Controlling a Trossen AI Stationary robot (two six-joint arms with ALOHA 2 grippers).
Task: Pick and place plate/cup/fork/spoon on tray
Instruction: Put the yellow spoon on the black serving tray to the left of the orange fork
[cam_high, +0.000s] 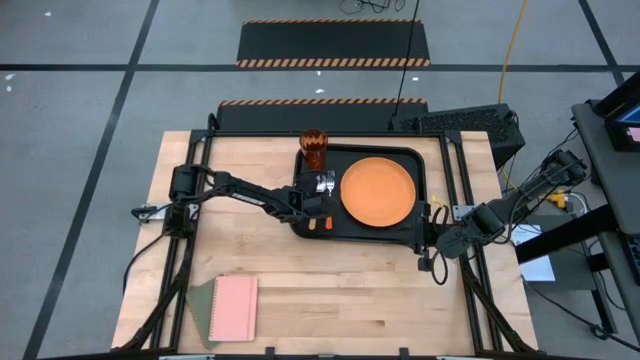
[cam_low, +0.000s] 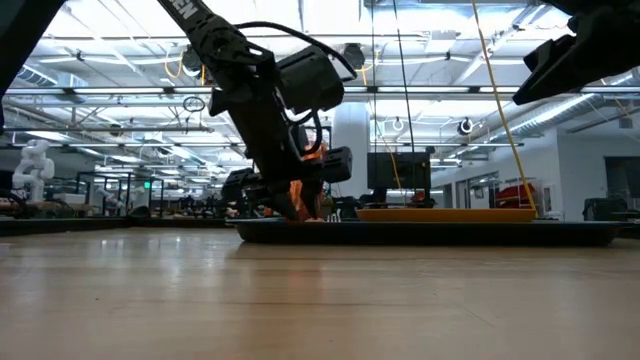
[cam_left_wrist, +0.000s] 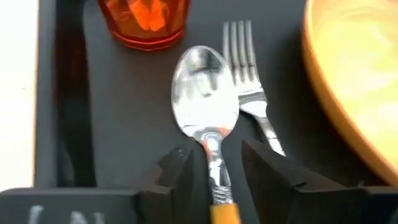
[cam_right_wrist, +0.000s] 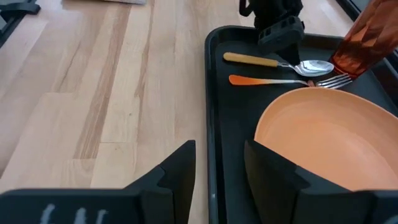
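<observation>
Here the spoon (cam_left_wrist: 205, 106) lies on the tray (cam_right_wrist: 214, 118), handle end cut off at the wrist frame's bottom, bowl toward the cup (cam_left_wrist: 144, 22), parallel beside the fork (cam_left_wrist: 245, 74). Left gripper (cam_left_wrist: 217, 168) fingers straddle its neck, seemingly slightly parted; right gripper (cam_right_wrist: 219, 168) fingers spread.

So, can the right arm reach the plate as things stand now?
Probably yes. The right tool is open at the tray edge, and the plate lies just ahead with nothing between them.

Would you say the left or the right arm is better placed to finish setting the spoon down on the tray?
Left. The left gripper straddles the spoon beside the fork on the tray; the right gripper waits off the tray's edge.
</observation>
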